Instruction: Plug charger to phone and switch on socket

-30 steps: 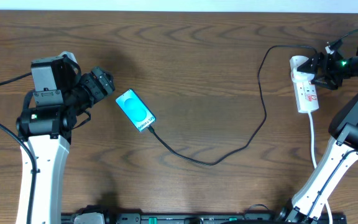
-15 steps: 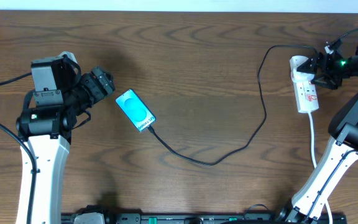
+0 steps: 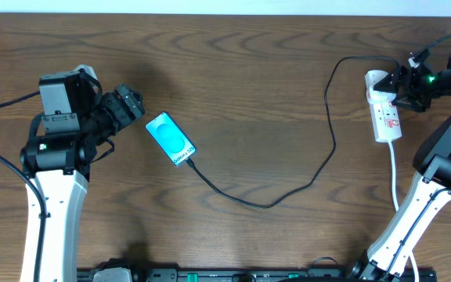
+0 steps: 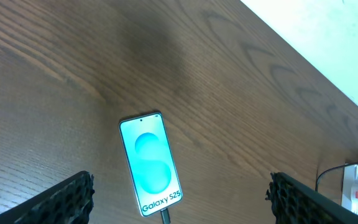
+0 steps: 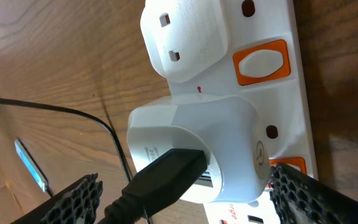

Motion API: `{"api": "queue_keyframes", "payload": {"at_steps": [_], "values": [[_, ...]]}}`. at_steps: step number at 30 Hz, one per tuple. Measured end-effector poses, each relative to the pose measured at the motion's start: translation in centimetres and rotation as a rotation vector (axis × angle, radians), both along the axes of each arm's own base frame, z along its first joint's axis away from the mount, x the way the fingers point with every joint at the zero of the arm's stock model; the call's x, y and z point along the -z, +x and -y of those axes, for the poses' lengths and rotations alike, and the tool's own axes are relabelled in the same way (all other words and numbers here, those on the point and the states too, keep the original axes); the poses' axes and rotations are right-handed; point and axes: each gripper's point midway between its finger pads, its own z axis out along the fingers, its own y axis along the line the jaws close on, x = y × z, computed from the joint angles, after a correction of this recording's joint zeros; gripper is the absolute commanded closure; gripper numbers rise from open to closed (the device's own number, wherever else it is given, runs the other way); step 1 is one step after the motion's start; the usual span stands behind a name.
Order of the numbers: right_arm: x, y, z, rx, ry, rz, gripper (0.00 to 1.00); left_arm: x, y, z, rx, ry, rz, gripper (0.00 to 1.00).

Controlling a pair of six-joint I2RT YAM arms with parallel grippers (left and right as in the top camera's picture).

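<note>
Two of three jobs look done, one open.

Done, by my reading:
- phone [image 3: 171,139] lies flat on the desk [image 3: 249,70], screen lit turquoise, just ahead of the left tool [image 3: 137,108].
- charger [image 3: 272,204] runs from the phone's lower end in a loose curve across the desk to the socket [image 3: 385,116] at the far right. In the left wrist view its tip sits at the phone's bottom edge and appears seated, though the frame cuts the joint off.
- At the other end, a black connector is pushed into a white adapter [image 5: 197,149] that is plugged into the socket.

Left to do: switch on the socket. One orange switch [image 5: 263,62] shows plainly beside an empty white outlet [image 5: 185,40]. Another orange switch [image 5: 288,167], near the adapter, is mostly covered.

Tools:
- Left tool: fingers spread wide, nothing between them, clear of the phone.
- Right tool [image 3: 399,90]: fingers spread, hanging close over the adapter end of the socket, one finger on each side of the frame. No pinch on anything.

Hard to make out:
- Which way either switch is rocked; no indicator light is visible.
- Which switch serves the adapter's outlet, probably the covered one.
- Whether the right fingers touch the socket body.
- The socket's white cord [image 3: 394,168] passes behind the right arm.
</note>
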Motion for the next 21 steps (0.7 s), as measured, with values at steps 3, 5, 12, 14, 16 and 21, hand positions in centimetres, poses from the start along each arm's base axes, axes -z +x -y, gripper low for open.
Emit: {"api": "queue_keyframes", "payload": {"at_steps": [3,5,12,14,16,21], "values": [[0.03,0.04,0.0,-0.001,-0.003,0.001,0.14,0.0,0.0,-0.01,-0.001,0.0,0.0,0.09],[0.04,0.04,-0.01,-0.002,-0.004,0.0,0.14,0.0,0.0,-0.01,0.0,0.0,0.0,0.09],[0.11,0.03,-0.08,-0.006,-0.011,-0.003,0.15,0.0,0.0,-0.01,0.0,0.0,0.0,0.09],[0.13,0.05,-0.17,-0.008,-0.012,-0.003,0.15,0.0,0.0,-0.01,0.0,0.0,0.0,0.09],[0.11,0.09,-0.25,-0.01,-0.013,-0.002,0.15,0.0,0.0,-0.01,0.0,0.0,0.0,0.09],[0.14,0.09,-0.3,-0.012,-0.016,-0.004,0.15,0.0,0.0,-0.01,0.0,0.0,0.0,0.09]]}}
